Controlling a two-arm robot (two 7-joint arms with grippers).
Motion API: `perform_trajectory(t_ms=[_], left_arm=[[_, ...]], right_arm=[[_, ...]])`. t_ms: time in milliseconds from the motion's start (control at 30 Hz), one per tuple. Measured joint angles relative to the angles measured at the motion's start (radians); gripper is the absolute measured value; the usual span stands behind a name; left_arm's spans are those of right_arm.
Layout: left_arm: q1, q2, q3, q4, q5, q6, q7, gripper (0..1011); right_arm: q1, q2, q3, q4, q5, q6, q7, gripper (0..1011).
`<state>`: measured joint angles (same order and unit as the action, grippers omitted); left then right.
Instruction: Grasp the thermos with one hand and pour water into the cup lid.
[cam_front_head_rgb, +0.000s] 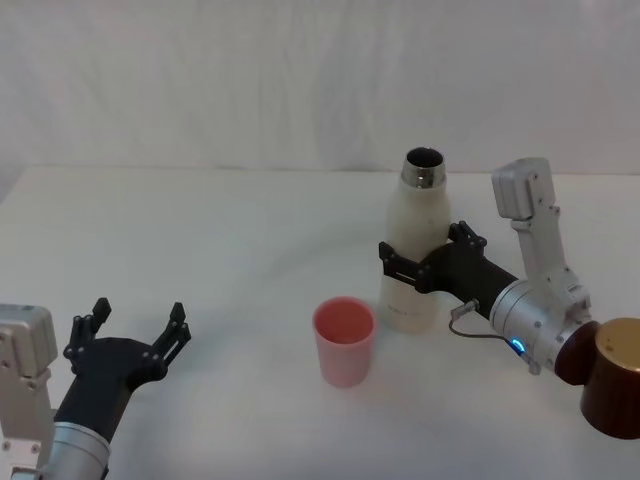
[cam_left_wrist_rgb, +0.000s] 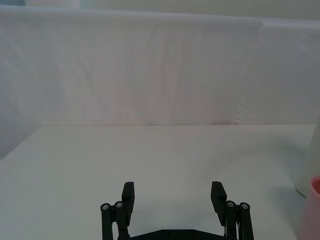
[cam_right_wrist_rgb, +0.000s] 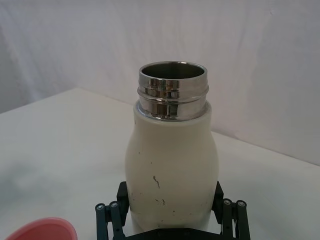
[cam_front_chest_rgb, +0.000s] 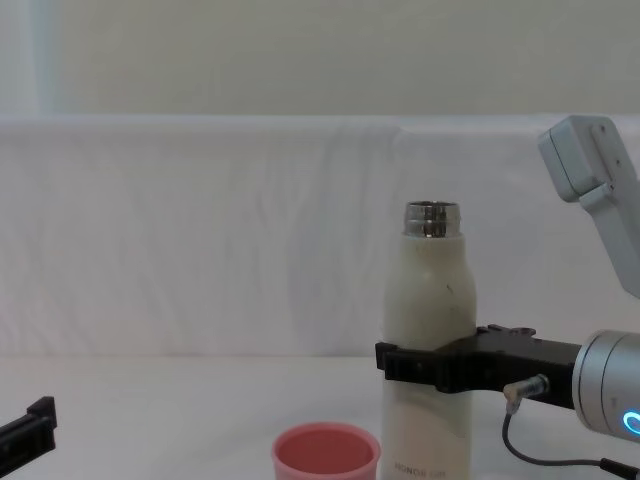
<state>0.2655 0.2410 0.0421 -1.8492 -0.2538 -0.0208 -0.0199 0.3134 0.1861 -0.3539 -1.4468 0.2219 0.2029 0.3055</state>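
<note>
Right gripper (cam_front_head_rgb: 418, 262) is open around the lower body of the thermos (cam_front_head_rgb: 418, 240), one black finger on each side of the cream-white wall; seen from the right wrist, the fingers (cam_right_wrist_rgb: 123, 192) stand beside the bottle's flanks. Thermos stands upright on the white table (cam_front_head_rgb: 200, 230), cap off, steel threaded neck open at the top. The cup lid (cam_front_head_rgb: 344, 340), salmon-pink and mouth up, sits just beside the thermos base, on the left-front side of the right gripper and apart from the bottle. Nothing stands between cup and bottle. A dark brown cylinder (cam_front_head_rgb: 612, 377) sits on the near side of the right wrist at the table's right edge. Left gripper (cam_front_head_rgb: 135, 325) is parked low at the near left, fingers spread apart, holding nothing, well apart from the cup. White cloth backdrop (cam_front_chest_rgb: 200, 230) behind the table.
</note>
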Motion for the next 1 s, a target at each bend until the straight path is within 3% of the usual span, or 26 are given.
perform_trajectory(t_ms=[533, 1000], left_arm=[[0.000, 0.000, 0.000, 0.000, 0.000, 0.000, 0.000, 1001], [0.000, 0.000, 0.000, 0.000, 0.000, 0.000, 0.000, 1001]], right_arm=[[-0.001, 0.001, 0.000, -0.004, -0.001, -0.001, -0.001, 1002], [-0.037, 0.029, 0.002, -0.054, 0.018, -0.013, -0.009, 1002]])
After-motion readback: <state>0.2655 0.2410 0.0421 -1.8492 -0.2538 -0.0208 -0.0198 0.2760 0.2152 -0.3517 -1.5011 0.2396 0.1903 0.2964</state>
